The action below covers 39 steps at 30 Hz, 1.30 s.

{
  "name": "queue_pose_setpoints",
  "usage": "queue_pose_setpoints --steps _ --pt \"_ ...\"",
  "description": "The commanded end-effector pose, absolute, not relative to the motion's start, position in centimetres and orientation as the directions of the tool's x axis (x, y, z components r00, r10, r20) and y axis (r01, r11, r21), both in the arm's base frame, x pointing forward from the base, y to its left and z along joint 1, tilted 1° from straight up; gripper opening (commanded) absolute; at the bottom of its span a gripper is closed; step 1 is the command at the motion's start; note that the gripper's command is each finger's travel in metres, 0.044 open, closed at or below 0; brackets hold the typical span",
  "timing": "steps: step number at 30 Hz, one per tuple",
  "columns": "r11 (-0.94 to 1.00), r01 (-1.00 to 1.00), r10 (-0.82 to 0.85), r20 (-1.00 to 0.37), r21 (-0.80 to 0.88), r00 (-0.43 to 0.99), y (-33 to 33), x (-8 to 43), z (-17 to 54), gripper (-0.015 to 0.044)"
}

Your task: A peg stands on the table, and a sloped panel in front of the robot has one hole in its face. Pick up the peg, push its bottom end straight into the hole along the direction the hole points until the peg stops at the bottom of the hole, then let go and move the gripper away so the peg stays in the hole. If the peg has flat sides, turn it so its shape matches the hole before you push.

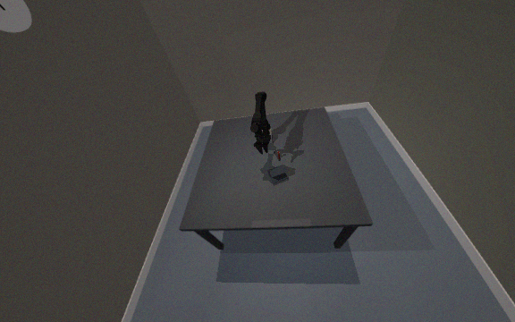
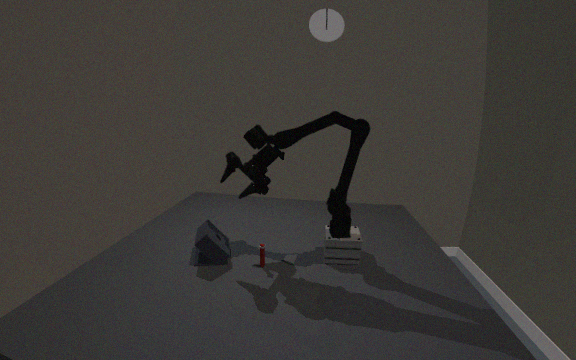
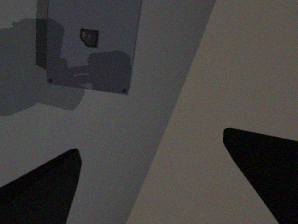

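A red peg [image 1: 278, 156] [image 2: 262, 256] stands upright on the table between the panel and the arm's base. The sloped panel [image 1: 278, 172] [image 2: 212, 246] [image 3: 112, 30] is a grey block. In the wrist view its face shows one dark hole [image 3: 89, 38], roughly square with one corner cut off. My gripper [image 1: 262, 152] [image 2: 230, 191] [image 3: 153, 145] is open and empty, high above the table, with its fingers slanting down toward the panel's side. The peg is not in the wrist view, and its cross-section is too small to tell.
The table [image 1: 240, 197] [image 2: 143, 300] bears the arm's pale base block [image 2: 343, 252], on the far side of the peg from the panel. Dark shadows of the arm lie across the table and the panel's face. The table's edge crosses the wrist view.
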<state>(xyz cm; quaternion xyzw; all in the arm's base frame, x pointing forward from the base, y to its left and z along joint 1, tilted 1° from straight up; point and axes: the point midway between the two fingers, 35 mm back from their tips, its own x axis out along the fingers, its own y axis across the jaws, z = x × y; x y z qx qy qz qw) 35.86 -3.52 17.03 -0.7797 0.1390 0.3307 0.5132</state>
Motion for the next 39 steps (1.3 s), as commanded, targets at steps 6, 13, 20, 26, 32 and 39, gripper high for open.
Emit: queue_pose_setpoints --steps 6,13,20,26,32,39 --pt "-0.561 -0.584 0.155 -0.767 -0.587 0.623 -0.4 35.1 14.1 0.0440" --pt "-0.664 -0.575 0.165 -0.844 -0.478 0.511 2.0 33.8 11.9 0.0440" --pt "-0.766 -0.533 0.155 -0.908 -0.360 0.390 4.1 32.1 9.8 0.0440" --pt "-0.845 -0.469 0.130 -0.950 -0.256 0.285 5.7 30.6 8.3 0.0440" --pt "-0.912 -0.380 0.089 -0.980 -0.153 0.181 7.0 28.9 7.0 0.0440" --pt "-0.968 -0.249 0.022 -0.998 -0.038 0.065 8.2 26.7 5.7 0.0440"
